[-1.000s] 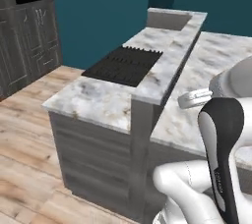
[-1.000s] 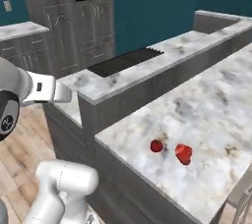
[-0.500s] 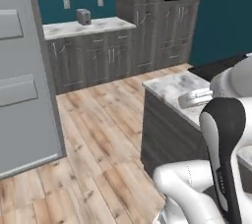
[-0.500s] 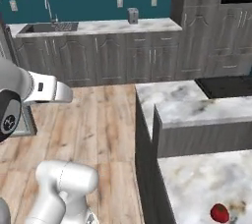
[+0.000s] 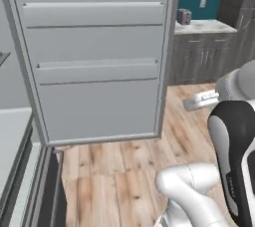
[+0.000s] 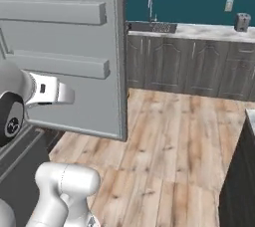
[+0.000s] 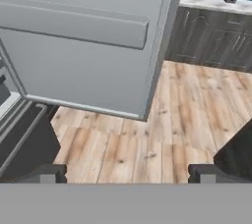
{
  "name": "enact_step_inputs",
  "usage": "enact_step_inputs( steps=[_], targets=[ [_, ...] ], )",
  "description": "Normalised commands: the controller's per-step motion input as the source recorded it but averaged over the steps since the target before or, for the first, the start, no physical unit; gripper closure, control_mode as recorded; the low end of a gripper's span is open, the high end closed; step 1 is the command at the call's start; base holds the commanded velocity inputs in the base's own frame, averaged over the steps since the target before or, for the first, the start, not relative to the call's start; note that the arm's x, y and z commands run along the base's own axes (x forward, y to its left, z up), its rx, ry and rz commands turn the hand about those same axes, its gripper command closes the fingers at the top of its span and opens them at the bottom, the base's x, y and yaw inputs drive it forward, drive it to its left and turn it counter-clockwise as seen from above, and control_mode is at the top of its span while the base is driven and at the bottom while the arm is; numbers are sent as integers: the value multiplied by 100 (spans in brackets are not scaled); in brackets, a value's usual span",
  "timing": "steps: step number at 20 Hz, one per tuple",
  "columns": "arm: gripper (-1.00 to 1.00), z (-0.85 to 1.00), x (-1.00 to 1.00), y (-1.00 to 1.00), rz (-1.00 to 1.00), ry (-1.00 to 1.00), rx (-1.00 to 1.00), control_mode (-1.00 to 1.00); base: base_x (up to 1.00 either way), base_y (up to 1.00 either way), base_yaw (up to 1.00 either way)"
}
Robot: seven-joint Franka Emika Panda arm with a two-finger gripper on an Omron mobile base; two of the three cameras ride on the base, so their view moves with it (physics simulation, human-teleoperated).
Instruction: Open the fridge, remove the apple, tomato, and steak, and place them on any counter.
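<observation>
Facing the fridge [image 5: 94, 56] door swung wide open, its free edge ending over bare wood floor [image 6: 169, 141] with loads of room. Pincer [image 7: 127, 173] fingers spread apart, holding nothing, hovering above that floor.

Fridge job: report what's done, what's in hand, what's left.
Done: the tall grey fridge door stands swung open, pale inner shelves facing the base. In hand: nothing; the dark fingers stand apart, empty, above the wooden floor. Left: carrying food to a counter; how many pieces remain cannot be told here.
</observation>
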Motion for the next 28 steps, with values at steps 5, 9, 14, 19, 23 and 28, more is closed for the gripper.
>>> enact_step_inputs(
  steps=[5,9,14,19,23,28],
  targets=[
    [-100,0,0,0,0,0,0,100,47,98,53],
    [-100,0,0,0,0,0,0,100,30,12,65],
    [-100,0,0,0,0,0,0,100,0,-42,64],
    [-100,0,0,0,0,0,0,100,8,-36,60],
    [-100,0,0,0,0,0,0,100,36,-25,22],
    [-100,0,0,0,0,0,0,100,38,-18,13]
  ],
)
